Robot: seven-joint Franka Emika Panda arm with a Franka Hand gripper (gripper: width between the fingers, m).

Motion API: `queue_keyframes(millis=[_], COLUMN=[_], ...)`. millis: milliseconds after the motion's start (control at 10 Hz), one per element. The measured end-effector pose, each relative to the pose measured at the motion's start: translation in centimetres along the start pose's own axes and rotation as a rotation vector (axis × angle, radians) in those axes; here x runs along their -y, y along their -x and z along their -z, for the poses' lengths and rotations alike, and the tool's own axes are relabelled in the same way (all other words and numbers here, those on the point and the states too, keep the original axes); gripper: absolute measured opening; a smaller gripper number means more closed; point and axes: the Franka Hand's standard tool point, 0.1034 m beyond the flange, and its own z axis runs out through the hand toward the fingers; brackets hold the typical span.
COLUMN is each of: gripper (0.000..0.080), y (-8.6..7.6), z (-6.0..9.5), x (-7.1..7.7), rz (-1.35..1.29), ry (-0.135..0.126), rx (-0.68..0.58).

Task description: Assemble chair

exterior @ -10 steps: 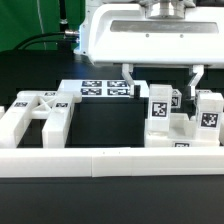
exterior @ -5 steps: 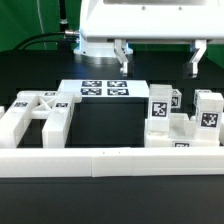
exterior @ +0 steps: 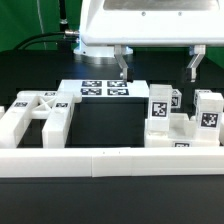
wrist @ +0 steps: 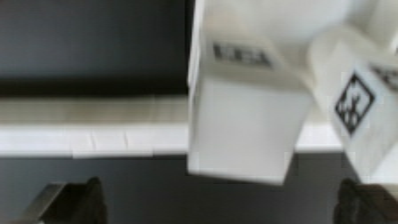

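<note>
White chair pieces with square tags stand in a cluster (exterior: 180, 118) at the exterior view's right, upright posts and slabs close together. An X-braced frame (exterior: 38, 116) lies at the exterior view's left. My gripper (exterior: 158, 64) hangs open above the right cluster, its dark fingers (exterior: 122, 62) wide apart and clear of every piece. In the wrist view a tall white slab (wrist: 249, 100) and a tagged piece (wrist: 361, 95) fill the picture, blurred, with the gripper (wrist: 221, 200) holding nothing between its fingertips (wrist: 75, 200).
The marker board (exterior: 105, 90) lies flat at the back middle. A long low white border wall (exterior: 110, 160) runs across the front. Black cables (exterior: 40, 42) trail at the back left on the dark table.
The gripper has risen from around the tall tagged piece in the right cluster and opened a little wider; that piece stays standing. Little has moved in the last half second.
</note>
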Motion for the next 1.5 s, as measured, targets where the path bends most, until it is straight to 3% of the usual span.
queue_keyframes(millis=[200,400,1000,1100,1200,1300,1500], gripper=[0.0649,0.0649,0.063,0.0503,0.0503,0.0281,0.0285], y=[-0.1,0.8,0.8,0.8,0.8,0.8,0.8], z=[-0.5,-0.9,-2.0,-1.9,-1.9,-1.9,-1.9], x=[-0.7,-0.4,0.4,0.7,0.9,0.8,0.8], rz=[-0.012,-0.019,-0.016,-0.011,-0.009,-0.01,-0.039], ry=[-0.005,-0.019,-0.013,-0.013,-0.013,-0.013,-0.01], rx=[0.093,0.238,0.214,0.213,0.213,0.212,0.213])
